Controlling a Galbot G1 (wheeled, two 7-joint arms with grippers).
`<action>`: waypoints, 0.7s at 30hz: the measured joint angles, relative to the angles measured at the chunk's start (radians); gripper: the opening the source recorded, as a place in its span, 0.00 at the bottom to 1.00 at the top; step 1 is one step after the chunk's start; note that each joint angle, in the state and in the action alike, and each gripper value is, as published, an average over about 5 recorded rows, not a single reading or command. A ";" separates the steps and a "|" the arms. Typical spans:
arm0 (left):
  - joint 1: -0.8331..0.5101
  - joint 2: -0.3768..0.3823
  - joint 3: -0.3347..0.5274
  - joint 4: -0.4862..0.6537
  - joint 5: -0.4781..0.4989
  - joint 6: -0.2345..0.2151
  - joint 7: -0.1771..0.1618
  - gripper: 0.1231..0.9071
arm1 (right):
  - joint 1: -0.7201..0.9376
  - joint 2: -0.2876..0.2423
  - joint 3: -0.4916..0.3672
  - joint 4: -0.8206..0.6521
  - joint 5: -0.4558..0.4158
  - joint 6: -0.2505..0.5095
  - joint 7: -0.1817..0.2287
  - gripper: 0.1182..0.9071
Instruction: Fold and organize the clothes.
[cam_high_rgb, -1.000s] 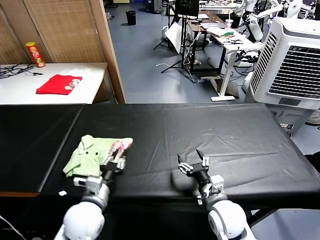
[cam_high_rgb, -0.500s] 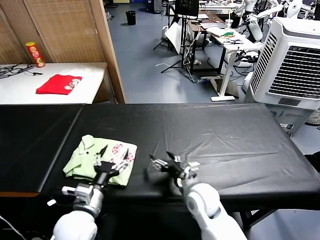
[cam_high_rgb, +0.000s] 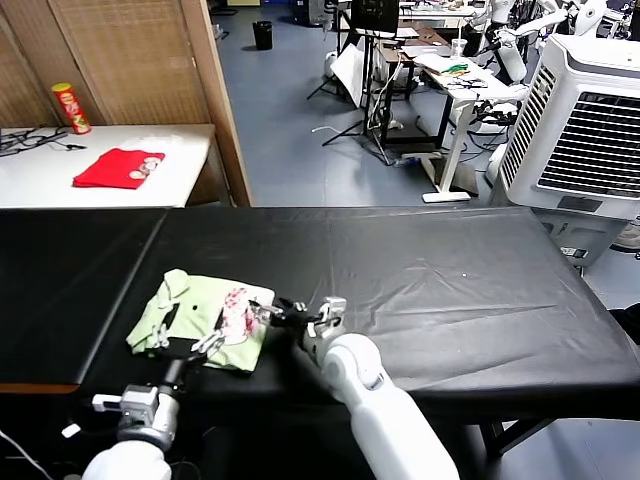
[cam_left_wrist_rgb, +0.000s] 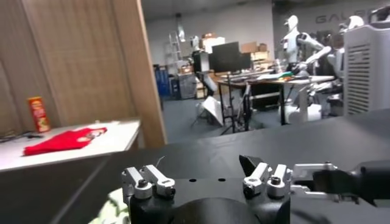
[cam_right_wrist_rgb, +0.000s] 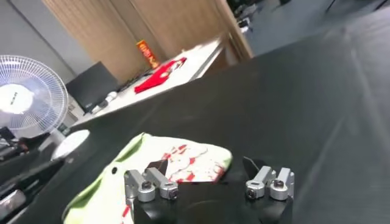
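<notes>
The pale light-green shirt (cam_high_rgb: 195, 312) lies folded on the black table (cam_high_rgb: 450, 290) at the front left, collar to the far left, red-pink print (cam_high_rgb: 238, 305) on top at its right side. My left gripper (cam_high_rgb: 185, 336) is open and empty over the shirt's near edge; a sliver of the shirt (cam_left_wrist_rgb: 114, 206) shows in the left wrist view to the left of my left gripper (cam_left_wrist_rgb: 190, 173). My right gripper (cam_high_rgb: 274, 312) is open and empty at the shirt's right edge, pointing left. In the right wrist view the shirt (cam_right_wrist_rgb: 177, 159) lies just ahead of my right gripper (cam_right_wrist_rgb: 206, 165).
A red garment (cam_high_rgb: 118, 168) and a snack can (cam_high_rgb: 70, 108) sit on the white side table at the back left. A wooden partition (cam_high_rgb: 215, 100) stands behind. A large air cooler (cam_high_rgb: 585, 130) stands at the right. A fan (cam_right_wrist_rgb: 27, 97) shows in the right wrist view.
My left gripper let go of the printed flap, which now lies flat on the shirt, and drew back toward the front. My right arm swung left to the shirt's right edge.
</notes>
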 joint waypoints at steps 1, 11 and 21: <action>0.003 -0.002 -0.005 0.001 -0.001 -0.003 0.000 0.86 | 0.004 0.004 0.000 -0.008 0.004 0.000 0.003 0.66; 0.018 -0.013 -0.026 0.000 0.002 -0.015 -0.002 0.86 | 0.039 0.021 0.012 -0.088 0.000 0.013 -0.003 0.23; 0.026 -0.023 -0.037 0.015 0.003 -0.040 -0.002 0.86 | 0.065 -0.074 0.005 -0.111 -0.434 0.165 -0.183 0.00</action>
